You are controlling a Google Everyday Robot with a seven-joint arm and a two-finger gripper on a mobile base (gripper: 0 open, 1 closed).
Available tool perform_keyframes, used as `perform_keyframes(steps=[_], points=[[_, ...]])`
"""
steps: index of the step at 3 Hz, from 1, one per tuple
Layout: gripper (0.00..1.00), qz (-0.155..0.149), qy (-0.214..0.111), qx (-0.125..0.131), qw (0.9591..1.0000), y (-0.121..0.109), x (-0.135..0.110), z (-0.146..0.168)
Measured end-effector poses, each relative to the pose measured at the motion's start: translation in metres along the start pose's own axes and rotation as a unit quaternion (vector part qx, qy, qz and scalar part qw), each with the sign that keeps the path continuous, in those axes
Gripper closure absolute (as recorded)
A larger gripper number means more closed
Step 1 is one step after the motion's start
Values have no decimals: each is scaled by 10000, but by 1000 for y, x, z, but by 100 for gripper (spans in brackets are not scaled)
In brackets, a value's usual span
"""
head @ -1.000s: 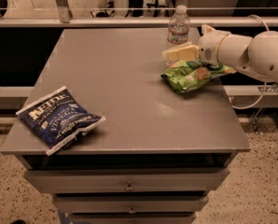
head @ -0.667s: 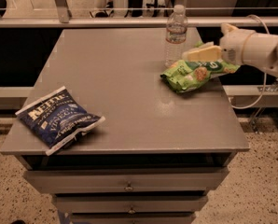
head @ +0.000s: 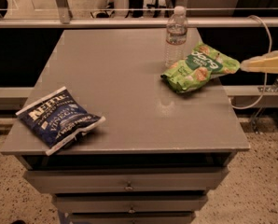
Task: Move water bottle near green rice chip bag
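Observation:
The water bottle (head: 176,35) stands upright near the back right of the grey table, clear with a white cap and pale label. The green rice chip bag (head: 198,67) lies just to its front right, close to the bottle's base. My gripper (head: 262,63) is off the table's right edge, just past the bag's right end, with pale yellow fingers pointing left. It holds nothing and is apart from the bottle.
A dark blue chip bag (head: 59,117) lies at the table's front left corner. The grey table (head: 129,106) sits on a drawer unit. A rail runs behind the table. A white cable hangs at the right.
My arm has pulled back to the right, away from the bottle and off the table's edge. The bottle stays standing beside the green bag.

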State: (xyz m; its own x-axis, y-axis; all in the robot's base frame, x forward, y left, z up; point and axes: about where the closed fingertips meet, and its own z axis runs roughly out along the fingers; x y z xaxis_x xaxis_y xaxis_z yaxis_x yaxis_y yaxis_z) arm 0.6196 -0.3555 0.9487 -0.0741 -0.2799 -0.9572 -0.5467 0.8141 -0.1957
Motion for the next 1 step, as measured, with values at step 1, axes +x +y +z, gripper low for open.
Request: perform_keyframes(steps=[1], points=[[0, 38, 32, 147, 9999, -9, 7, -19]])
